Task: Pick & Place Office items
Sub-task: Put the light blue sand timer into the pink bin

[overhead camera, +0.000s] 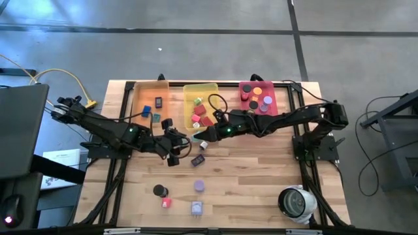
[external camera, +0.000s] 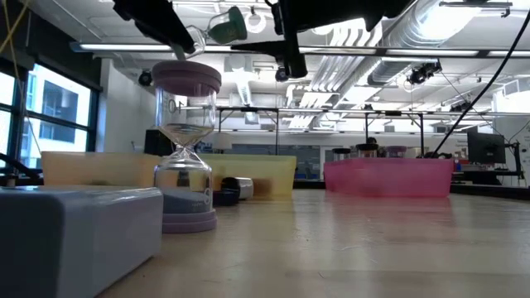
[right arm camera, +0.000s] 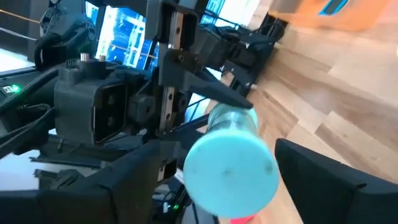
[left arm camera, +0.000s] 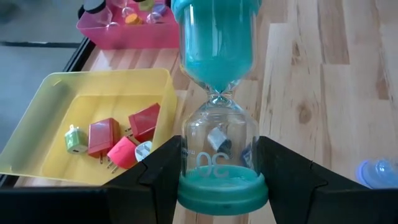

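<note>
One teal hourglass (left arm camera: 219,112) — tilted, far cap raised toward the right gripper.

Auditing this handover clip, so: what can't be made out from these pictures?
High view: the teal hourglass, held by the left gripper with the right gripper around its far cap, is too small among the arms.
Low view: what lies in the yellow tray and pink tray is hidden by their walls.
Low view: the lavender block is cut off by the left edge.

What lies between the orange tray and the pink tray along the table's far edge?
The yellow tray lies between the orange tray and the pink tray, all three in one row. The high view shows this.
</note>
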Available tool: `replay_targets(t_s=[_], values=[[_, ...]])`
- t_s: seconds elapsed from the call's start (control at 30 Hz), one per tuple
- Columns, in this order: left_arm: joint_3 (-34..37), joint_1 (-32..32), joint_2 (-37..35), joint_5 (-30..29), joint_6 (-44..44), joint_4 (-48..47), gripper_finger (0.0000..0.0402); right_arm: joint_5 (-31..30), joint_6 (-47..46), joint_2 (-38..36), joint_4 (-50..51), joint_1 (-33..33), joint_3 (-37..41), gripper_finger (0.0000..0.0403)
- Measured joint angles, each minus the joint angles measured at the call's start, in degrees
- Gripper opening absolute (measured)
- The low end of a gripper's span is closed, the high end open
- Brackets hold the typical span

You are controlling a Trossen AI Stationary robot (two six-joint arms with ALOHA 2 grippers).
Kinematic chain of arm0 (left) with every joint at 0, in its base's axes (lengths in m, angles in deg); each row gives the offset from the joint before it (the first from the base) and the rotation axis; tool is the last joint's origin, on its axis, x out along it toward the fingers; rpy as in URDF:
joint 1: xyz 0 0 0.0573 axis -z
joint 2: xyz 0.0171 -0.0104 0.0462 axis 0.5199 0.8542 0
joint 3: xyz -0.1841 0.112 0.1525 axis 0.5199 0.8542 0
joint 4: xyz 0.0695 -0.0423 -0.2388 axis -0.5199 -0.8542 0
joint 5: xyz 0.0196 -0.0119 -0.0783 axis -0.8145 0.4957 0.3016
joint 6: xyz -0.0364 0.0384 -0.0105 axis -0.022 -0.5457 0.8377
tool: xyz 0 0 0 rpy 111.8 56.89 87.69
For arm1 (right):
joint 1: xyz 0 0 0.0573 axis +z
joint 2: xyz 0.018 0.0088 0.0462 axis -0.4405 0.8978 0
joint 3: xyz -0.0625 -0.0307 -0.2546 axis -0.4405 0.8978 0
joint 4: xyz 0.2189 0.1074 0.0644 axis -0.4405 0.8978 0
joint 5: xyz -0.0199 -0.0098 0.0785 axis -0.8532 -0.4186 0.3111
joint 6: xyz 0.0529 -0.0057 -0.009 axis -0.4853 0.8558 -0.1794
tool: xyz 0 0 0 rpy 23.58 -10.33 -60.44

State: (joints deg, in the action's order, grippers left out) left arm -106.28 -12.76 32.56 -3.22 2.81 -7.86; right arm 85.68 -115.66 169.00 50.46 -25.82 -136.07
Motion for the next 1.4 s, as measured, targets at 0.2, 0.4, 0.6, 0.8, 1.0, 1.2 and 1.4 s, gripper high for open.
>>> replay_targets(t_s=[0.2,0.4,0.6,0.8,1.0,1.2,1.4], values=[[0.00,-1.67,0.00,0.46,-0.13,0.12,0.0179,1.12,0.27,0.00,0.38,0.00,0.00,0.0269],[0.00,-2.23,0.00,0.96,-1.09,0.95,0.0179,0.37,0.37,0.00,0.87,-0.06,0.00,0.0244],[0.00,-2.88,0.15,1.43,-1.14,1.06,0.0179,1.76,0.42,0.02,2.17,-1.12,-0.02,0.0208],[0.00,-3.50,0.17,3.01,-0.87,1.16,0.0179,1.85,3.89,0.02,3.11,-1.22,-0.02,0.0177],[0.02,-3.47,0.17,3.48,-0.74,1.57,0.0187,2.66,5.99,0.02,3.27,-1.22,-0.02,0.0174],[0.02,-3.47,0.17,3.34,-0.76,1.63,0.0196,2.98,6.63,0.02,3.59,-1.16,-0.02,0.0154],[0.02,-3.45,0.17,3.45,-0.85,2.03,0.0197,3.13,6.53,0.02,2.94,-1.18,-0.02,0.0142]])
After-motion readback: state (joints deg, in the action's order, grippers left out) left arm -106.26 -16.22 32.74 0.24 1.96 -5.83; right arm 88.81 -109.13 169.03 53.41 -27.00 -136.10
